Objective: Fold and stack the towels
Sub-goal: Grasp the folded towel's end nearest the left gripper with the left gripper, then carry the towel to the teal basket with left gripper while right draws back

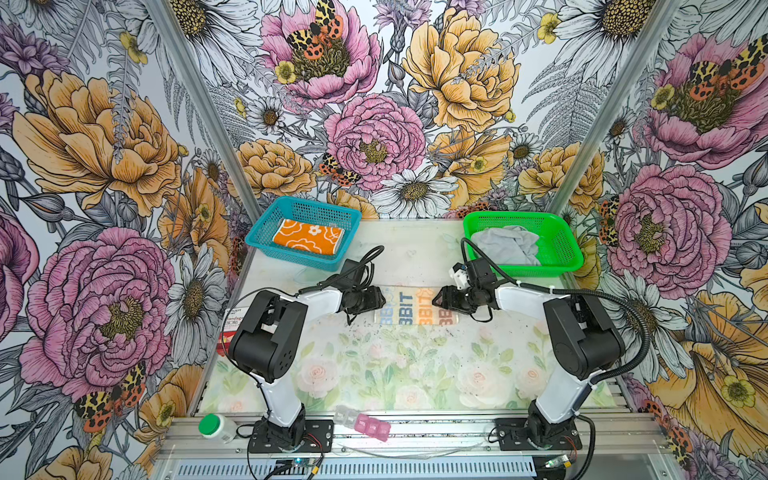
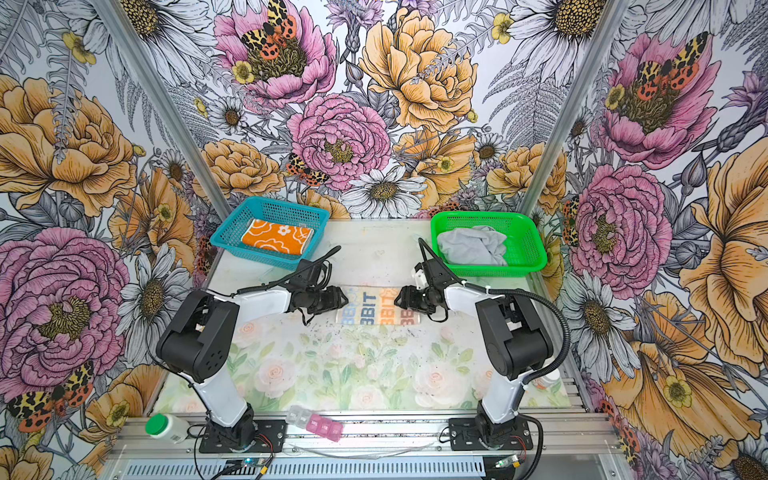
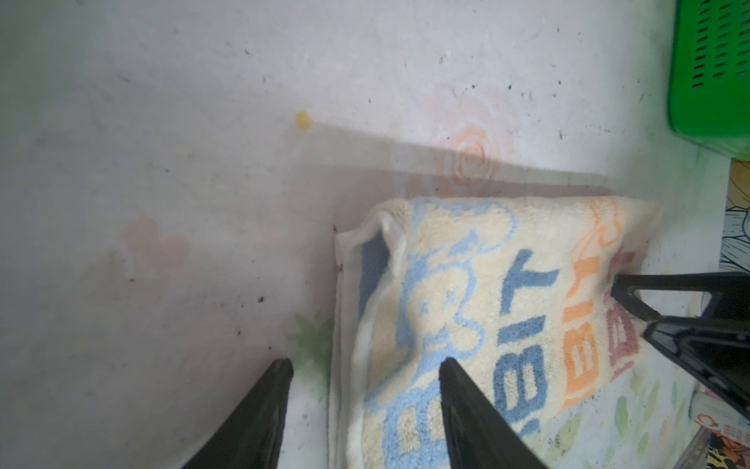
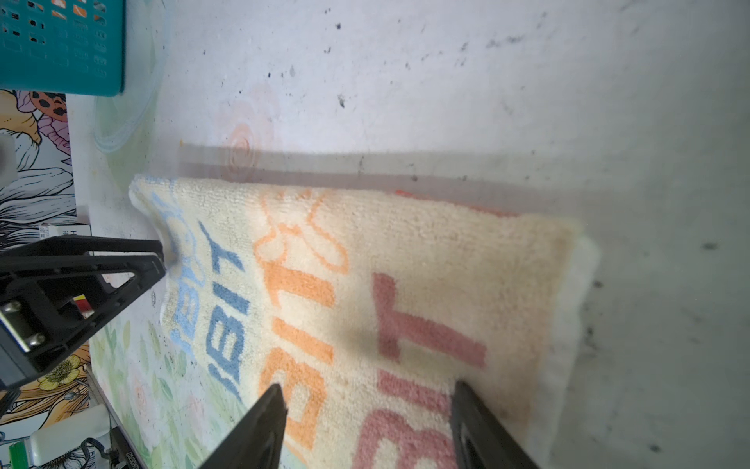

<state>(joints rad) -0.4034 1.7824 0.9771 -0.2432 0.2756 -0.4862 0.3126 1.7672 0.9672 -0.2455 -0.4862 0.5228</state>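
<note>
The striped towel [image 1: 415, 309] [image 2: 374, 309] with "RABBIT" lettering lies folded flat mid-table. My left gripper [image 1: 381, 299] [image 3: 365, 365] is open at its left end, one finger over the cloth [image 3: 466, 325] and the other over bare table. My right gripper [image 1: 435, 298] [image 4: 367, 387] is open above the towel's [image 4: 385, 264] right end, holding nothing. The orange flowered towel [image 1: 308, 237] [image 2: 276, 237] lies folded in the blue basket. The pale grey towel [image 1: 507, 245] [image 2: 471, 246] sits crumpled in the green basket.
The blue basket [image 1: 316, 205] stands at the back left and the green basket [image 1: 519, 216] at the back right. A small box [image 1: 232, 328] lies by the left arm. A green-capped bottle [image 1: 216, 428] and a pink pill box [image 1: 370, 424] rest on the front rail.
</note>
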